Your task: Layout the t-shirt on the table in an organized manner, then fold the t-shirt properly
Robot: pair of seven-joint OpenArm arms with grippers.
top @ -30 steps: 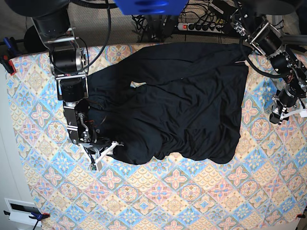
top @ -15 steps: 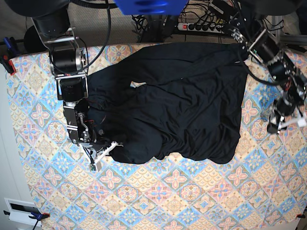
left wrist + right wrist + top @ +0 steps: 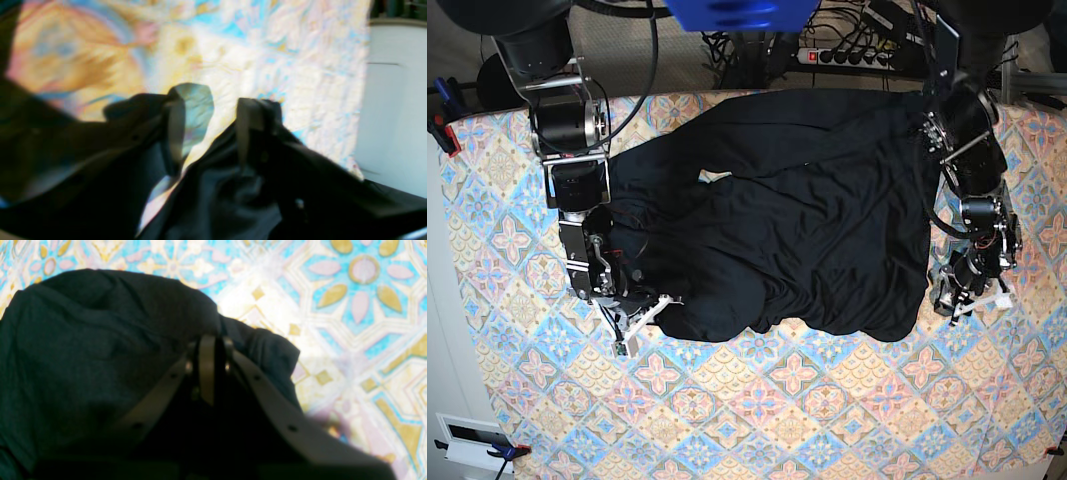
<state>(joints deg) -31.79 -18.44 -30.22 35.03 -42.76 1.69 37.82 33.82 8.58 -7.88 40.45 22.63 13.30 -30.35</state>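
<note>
shirt still bunched on the counter, one corner pinched, the other arm arriving.

the black t-shirt (image 3: 797, 215) lies crumpled across the middle of the counter (image 3: 807, 420). the right gripper (image 3: 211, 350) has its jaws together on a fold at the shirt's near-left edge; a thin pinch like that could slip, or drag several layers if pulled. the left gripper (image 3: 208, 110) is just beside the shirt's right hem, jaws apart and holding nothing; closing there, it may miss the hem.
</note>
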